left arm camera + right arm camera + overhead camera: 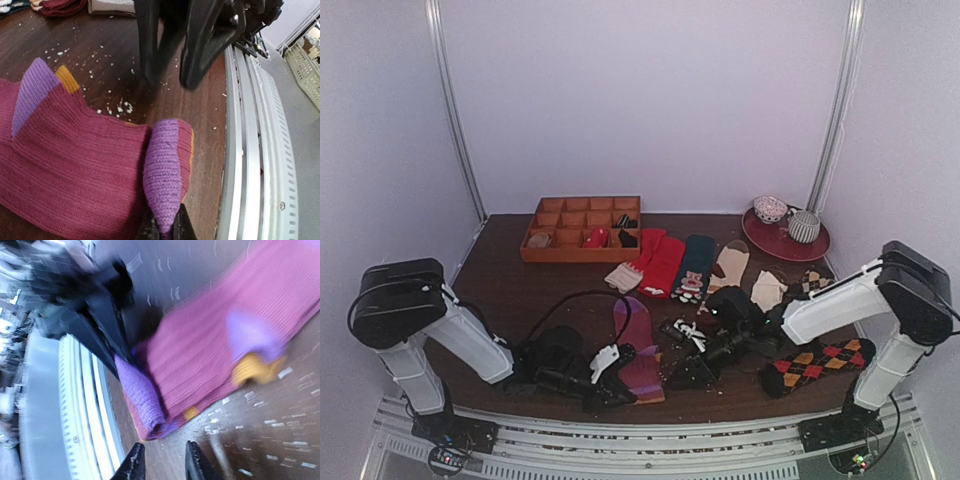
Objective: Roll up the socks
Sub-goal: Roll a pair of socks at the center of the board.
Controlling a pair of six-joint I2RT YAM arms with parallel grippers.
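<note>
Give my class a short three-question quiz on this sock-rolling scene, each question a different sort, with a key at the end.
1. True or false: the left jaws are shut on the folded-over purple end of the magenta sock.
2. Pick one. The right jaws are: A) open and holding nothing; B) shut on an argyle sock; C) shut on a bowl.
3. Fill the gap: the red plate lies far back on the robot's ____ side.

Key: 1 true; 2 A; 3 right.
</note>
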